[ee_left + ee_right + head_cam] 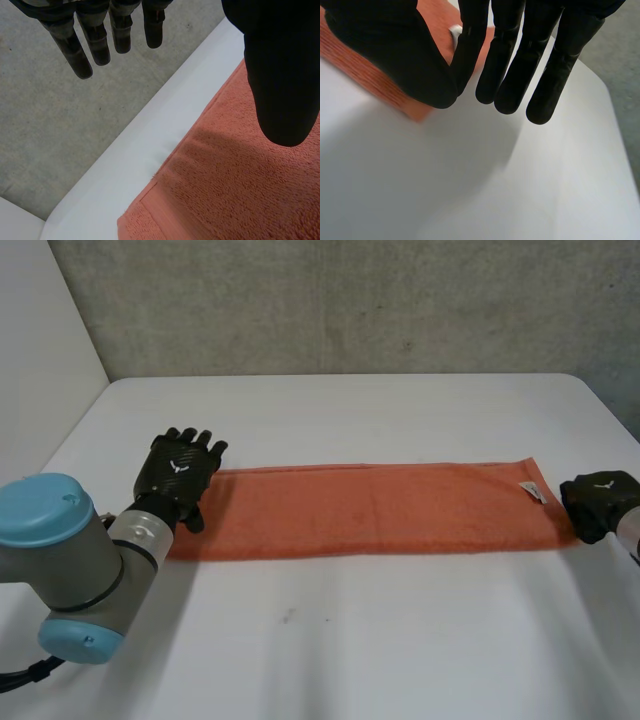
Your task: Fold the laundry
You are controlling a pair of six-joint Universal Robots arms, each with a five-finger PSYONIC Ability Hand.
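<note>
Under left hand [180, 468], towel [370, 508] corner hidden.

1 orange towel [370, 510], 1 white tag [533, 492] on it, 1 white table [350, 640], 1 grey wall [350, 300], 2 black hands: left hand [180, 472], right hand [598, 502].

Your left hand [178, 472] and its wrist cover the left end of the towel [370, 510] in the head view, so its corners there are hidden. The right hand [600, 502] is cut off by that view's edge. The label [533, 491] is too small to read. In the right wrist view the thumb [395, 50] hides most of the towel's end; whether it touches the cloth, you cannot tell.
</note>
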